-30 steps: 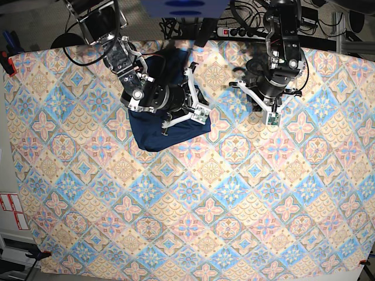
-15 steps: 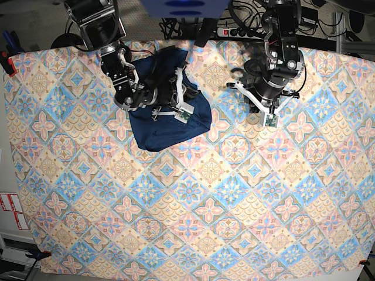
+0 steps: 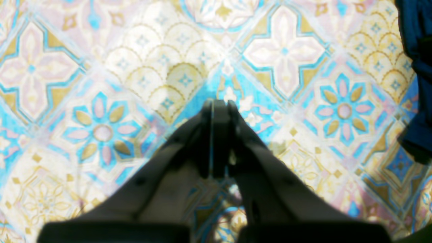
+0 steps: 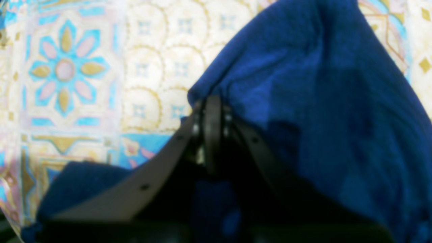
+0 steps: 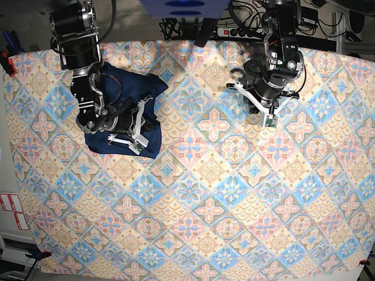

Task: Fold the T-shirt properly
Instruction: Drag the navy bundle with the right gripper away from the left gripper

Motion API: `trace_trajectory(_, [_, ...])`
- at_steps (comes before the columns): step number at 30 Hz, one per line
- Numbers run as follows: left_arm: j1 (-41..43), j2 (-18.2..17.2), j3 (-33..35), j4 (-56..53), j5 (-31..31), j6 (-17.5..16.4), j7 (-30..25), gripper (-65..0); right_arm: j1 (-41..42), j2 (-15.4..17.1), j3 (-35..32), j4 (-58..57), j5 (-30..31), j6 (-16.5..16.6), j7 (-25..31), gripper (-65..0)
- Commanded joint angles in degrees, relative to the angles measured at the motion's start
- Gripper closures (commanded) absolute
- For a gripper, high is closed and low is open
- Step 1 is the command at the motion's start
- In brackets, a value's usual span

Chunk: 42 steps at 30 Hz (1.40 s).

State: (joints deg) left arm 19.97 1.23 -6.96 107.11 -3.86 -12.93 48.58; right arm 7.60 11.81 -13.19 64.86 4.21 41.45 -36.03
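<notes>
— Patterned tablecloth (image 5: 222,193) over the whole table: pink, blue and cream tile motifs, flowers and scalloped diamonds. Dark cables and a power strip (image 5: 237,32) along the far edge.

— And the T-shirt (image 5: 151,132)?

— Far left of the cloth, bunched into a compact dark navy heap. No print, no marks. Soft knit, rumpled rather than flat, with one lobe reaching toward the far edge and a squarer part nearer. From the right wrist view, a rounded fold of deep blue fabric filling the right half of the picture, a second patch low on the left, cloth pattern showing between them.

— Right gripper (image 4: 211,101)?

— Down on the heap, jaws pressed together. Fabric edge lying right at the tips, seemingly caught there, though too blurred to call a pinch for sure. In the base view, that arm lying across the garment and hiding much of its middle.

— Left gripper (image 3: 217,104)?

— Far right of the table, well apart from the shirt. Jaws together, nothing between them, only bare patterned cloth below. Just a sliver of navy at the right edge of the left wrist view.

— Any fold lines visible?

— None clean. Only loose creases and overlapping layers, outline irregular, edges curling.
</notes>
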Motion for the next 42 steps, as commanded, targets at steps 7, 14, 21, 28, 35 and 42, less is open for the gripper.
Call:
trace_trajectory(7, [-1.3,0.0,0.1,1.2,-0.3,0.0,-0.9,0.0,0.6,2.3,0.3,6.0,-2.2,-1.5,-2.1,0.0])
trace_trajectory(14, [-1.5,0.1,0.1,1.2,-0.3,0.0,-0.9,0.0,-6.6,3.5,0.3,24.5,-2.1,-1.5,-4.7,0.0])
trace_trajectory(21, [-1.5,0.1,0.1,1.2,-0.3,0.0,-0.9,0.0,-12.6,3.5,0.3,36.0,-2.1,-1.5,-12.4,0.0])
trace_trajectory(28, [-2.6,0.1,0.1,1.0,-0.3,0.0,-0.9,0.0,-16.6,3.4,-0.2,38.1,-2.1,-1.5,-16.7,0.0])
trace_trajectory(35, [-2.7,0.1,0.1,0.9,-0.3,0.0,-0.9,0.0,-18.5,3.2,-2.4,38.1,-2.1,-1.5,-16.9,0.0])
trace_trajectory(42, [-2.7,0.1,0.1,0.9,-0.3,0.0,-0.9,0.0,-17.8,3.2,-9.2,35.2,-2.3,-1.5,-19.7,0.0])
